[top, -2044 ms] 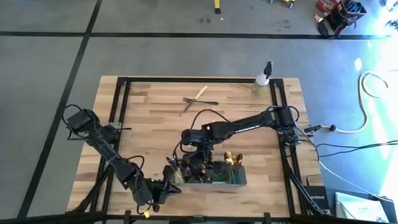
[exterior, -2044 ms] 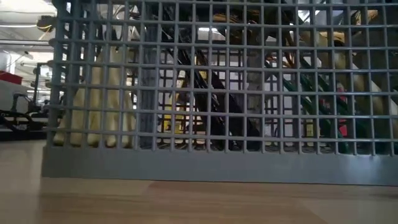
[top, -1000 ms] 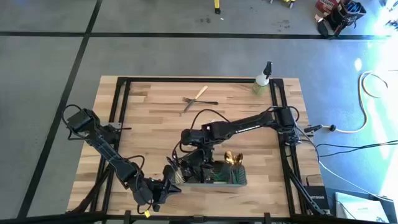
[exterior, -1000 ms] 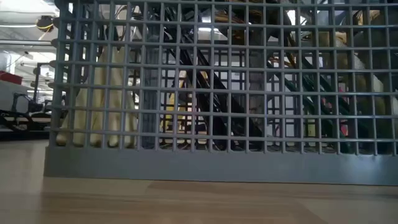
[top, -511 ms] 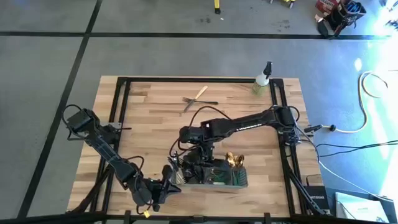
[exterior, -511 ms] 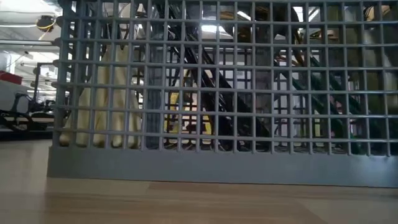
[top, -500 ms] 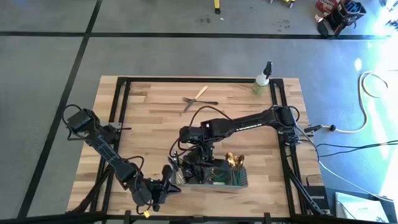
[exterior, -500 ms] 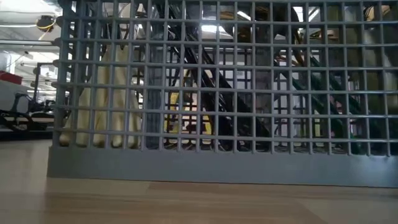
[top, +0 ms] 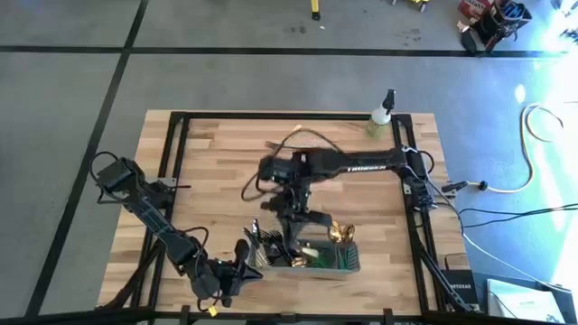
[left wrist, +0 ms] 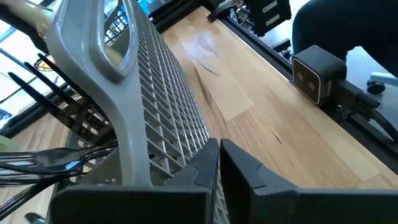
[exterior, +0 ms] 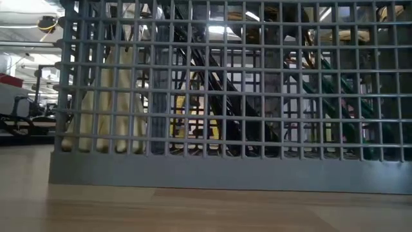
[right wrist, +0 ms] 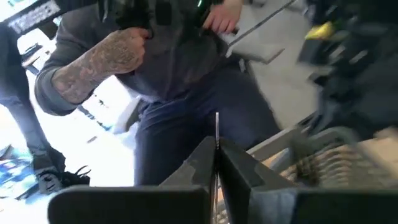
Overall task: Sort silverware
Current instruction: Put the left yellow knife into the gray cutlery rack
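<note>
At the worktop's (top: 208, 153) near left edge, the left hand (top: 240, 259) is clamped on the grey mesh caddy's (top: 307, 264) end wall. Sorted silverware (top: 339, 233) stands inside it. Above the caddy, the right hand (top: 291, 206) pinches a thin utensil (right wrist: 216, 127) between closed fingers
</note>
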Robot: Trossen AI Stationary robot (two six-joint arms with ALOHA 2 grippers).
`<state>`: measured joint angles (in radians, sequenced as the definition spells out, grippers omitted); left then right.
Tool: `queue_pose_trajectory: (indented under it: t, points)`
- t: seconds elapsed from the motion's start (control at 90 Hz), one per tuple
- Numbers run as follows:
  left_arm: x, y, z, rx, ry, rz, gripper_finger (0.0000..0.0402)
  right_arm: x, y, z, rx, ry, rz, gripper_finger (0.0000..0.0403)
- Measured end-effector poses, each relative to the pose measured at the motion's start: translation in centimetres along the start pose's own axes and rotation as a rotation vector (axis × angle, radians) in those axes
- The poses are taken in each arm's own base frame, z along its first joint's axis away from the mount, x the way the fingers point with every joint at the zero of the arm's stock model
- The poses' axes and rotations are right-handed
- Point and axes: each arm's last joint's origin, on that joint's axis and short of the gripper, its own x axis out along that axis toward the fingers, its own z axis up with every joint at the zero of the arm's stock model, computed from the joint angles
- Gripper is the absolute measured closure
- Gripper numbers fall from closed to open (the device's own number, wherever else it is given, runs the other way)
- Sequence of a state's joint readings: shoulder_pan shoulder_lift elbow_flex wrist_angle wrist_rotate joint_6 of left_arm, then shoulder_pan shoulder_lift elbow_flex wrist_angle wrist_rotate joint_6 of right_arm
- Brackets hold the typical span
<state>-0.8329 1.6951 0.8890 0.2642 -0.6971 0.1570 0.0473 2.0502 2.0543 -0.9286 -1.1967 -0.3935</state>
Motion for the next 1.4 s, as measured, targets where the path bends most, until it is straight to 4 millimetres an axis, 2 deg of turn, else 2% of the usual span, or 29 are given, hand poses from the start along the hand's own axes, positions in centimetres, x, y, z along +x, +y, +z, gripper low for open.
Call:
queue_pose_trajectory:
  t: [0.156,0.344,0.544,0.656,0.856,0.978,1.056,1.4]
  points:
    - [-0.1,-0.1,0.2,-0.001,-0.004,0.010,0.0402,-3.1,1.1,2.7,-0.023,-0.059,-0.060,0.0403]
    - [-0.5,-0.3,0.7,0.012,-0.010,0.059,0.0402,-6.0,2.9,5.6,-0.145,-0.131,-0.125,0.0403]
    - [-1.2,-1.0,0.7,0.025,-0.001,0.107,0.0402,-6.8,3.4,8.2,-0.276,-0.232,-0.162,0.0403]
    - [-1.7,-1.4,0.7,0.032,-0.001,0.128,0.0402,-6.4,3.5,9.1,-0.322,-0.279,-0.191,0.0403]
    - [-2.8,-2.3,0.5,0.029,0.011,0.172,0.0402,-4.9,3.4,9.4,-0.365,-0.280,-0.280,0.0403]
    - [-3.6,-3.0,0.4,0.032,0.007,0.193,0.0402,-3.1,3.1,9.2,-0.433,-0.254,-0.354,0.0403]
    - [-4.0,-3.3,0.4,0.025,-0.002,0.196,0.0402,-1.9,1.9,8.4,-0.422,-0.235,-0.363,0.0403]
    - [-5.1,-4.3,0.1,0.013,0.000,0.210,0.0402,-0.2,-1.7,4.5,-0.300,-0.172,-0.372,0.0403]
